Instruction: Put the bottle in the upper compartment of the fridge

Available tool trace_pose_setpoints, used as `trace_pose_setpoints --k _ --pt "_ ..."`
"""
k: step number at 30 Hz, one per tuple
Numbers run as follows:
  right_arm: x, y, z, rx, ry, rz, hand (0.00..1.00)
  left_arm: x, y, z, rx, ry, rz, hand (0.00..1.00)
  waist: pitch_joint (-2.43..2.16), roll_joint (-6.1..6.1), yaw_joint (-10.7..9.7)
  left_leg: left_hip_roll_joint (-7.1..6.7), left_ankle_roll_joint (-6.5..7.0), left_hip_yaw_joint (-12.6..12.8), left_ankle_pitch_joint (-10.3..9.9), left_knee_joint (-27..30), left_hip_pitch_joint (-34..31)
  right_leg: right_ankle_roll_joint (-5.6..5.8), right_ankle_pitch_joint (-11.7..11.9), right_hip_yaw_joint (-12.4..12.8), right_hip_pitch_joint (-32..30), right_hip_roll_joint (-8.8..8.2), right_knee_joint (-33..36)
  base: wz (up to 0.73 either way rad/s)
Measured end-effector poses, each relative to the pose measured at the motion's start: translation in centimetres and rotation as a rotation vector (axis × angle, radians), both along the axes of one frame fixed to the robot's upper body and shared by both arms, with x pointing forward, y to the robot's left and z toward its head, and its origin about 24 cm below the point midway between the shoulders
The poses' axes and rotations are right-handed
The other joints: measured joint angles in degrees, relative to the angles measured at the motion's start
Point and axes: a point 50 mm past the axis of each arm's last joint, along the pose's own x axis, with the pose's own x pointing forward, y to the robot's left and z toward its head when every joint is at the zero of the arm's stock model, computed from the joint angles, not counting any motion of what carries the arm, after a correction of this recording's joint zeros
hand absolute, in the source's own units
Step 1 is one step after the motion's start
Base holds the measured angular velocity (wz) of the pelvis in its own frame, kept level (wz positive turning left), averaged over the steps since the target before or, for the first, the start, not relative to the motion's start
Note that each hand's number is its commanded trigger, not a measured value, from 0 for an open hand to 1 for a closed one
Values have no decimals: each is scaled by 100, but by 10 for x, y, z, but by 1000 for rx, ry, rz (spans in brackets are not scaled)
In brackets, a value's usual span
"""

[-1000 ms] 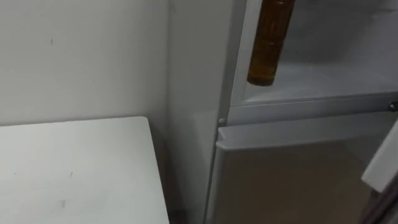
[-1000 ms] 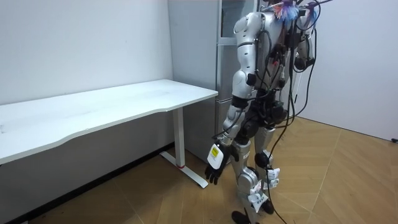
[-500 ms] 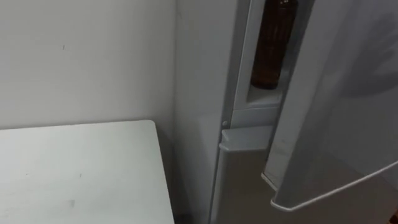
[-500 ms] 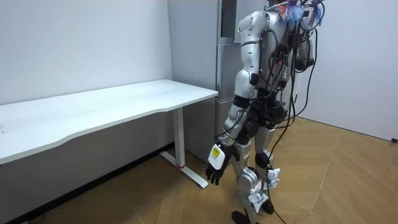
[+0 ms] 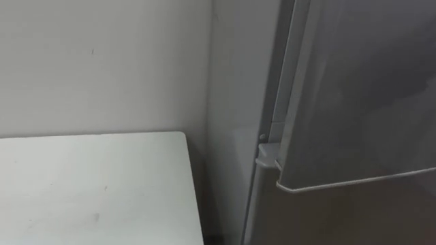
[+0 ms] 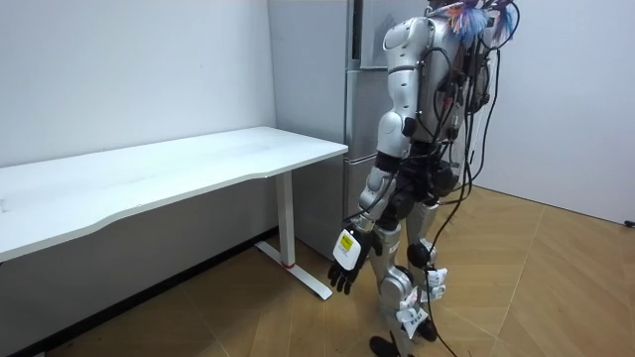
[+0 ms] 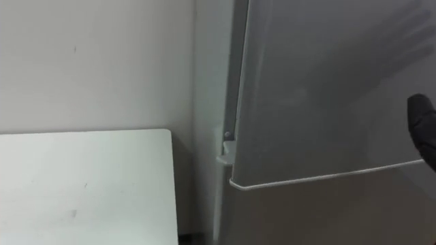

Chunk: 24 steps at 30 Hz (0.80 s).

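White surface (image 5: 88,184) set beside grey fridge (image 5: 235,102); upper door (image 7: 327,88) seen ajar. Left hand (image 6: 344,266) hung relaxed, uncurled (by thigh). Right hand (image 7: 424,126) seen before door, grasp not discernible.

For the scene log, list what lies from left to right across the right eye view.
White table → fridge side wall → upper fridge door → right hand, at the view's right edge in front of that door.
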Motion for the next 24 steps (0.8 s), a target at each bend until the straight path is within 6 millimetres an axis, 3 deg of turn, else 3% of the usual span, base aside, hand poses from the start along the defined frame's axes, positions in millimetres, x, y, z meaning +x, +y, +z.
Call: trace_pose_setpoints --k 8,13,16,24 --pt "4 9 -1 -44 19 35 0 0 1 0 10 3 -6 0 -11 18 86 -10 -5 -110 3 13 17 -4 8 -125 118 -10 -23 6" --pt "9 15 -3 -68 59 87 0 1 1 0 3 7 -6 0 20 25 184 -9 -7 -150 4 10 144 -13 10 -123 279 -19 -94 4" --pt "13 25 -8 -83 92 145 0 2 0 0 -10 8 -15 0 18 10 233 -13 -8 -214 5 44 104 -12 11 -153 277 -33 -132 2" --pt "19 28 -3 -116 78 134 0 6 -1 -1 -42 10 -30 0 16 8 321 -19 -22 -391 14 122 0 -34 42 -313 271 -24 -163 8"
